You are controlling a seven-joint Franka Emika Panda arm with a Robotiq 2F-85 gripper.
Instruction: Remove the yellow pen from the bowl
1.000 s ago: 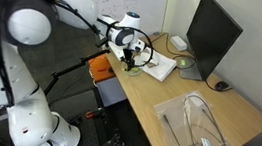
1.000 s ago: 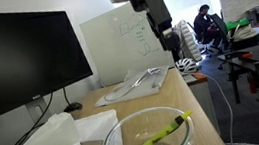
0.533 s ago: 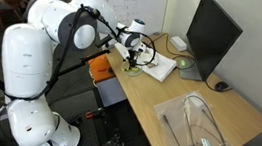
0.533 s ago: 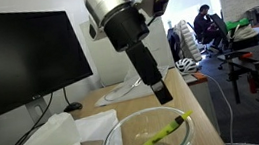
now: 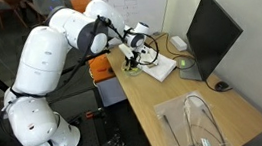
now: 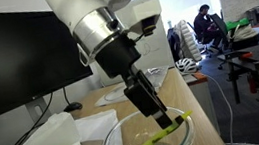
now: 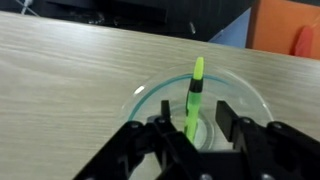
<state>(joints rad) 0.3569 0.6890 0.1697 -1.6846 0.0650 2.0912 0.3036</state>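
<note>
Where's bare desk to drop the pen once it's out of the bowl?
Bare desk beside the bowl in the wrist view. In an exterior view, a free strip between the white pad and the clear bag. Crowded around the monitor.

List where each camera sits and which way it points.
An exterior view sits high beyond the desk, facing down across it to the monitor; the whole arm shows.
An exterior view sits low on the desk beside the bowl, facing along it; only the forearm and gripper show.
The wrist view faces down into the bowl onto the yellow pen; both fingers show, spread.
Shared: bowl and pen in the wrist view and an exterior view; monitor in both exterior views.
</note>
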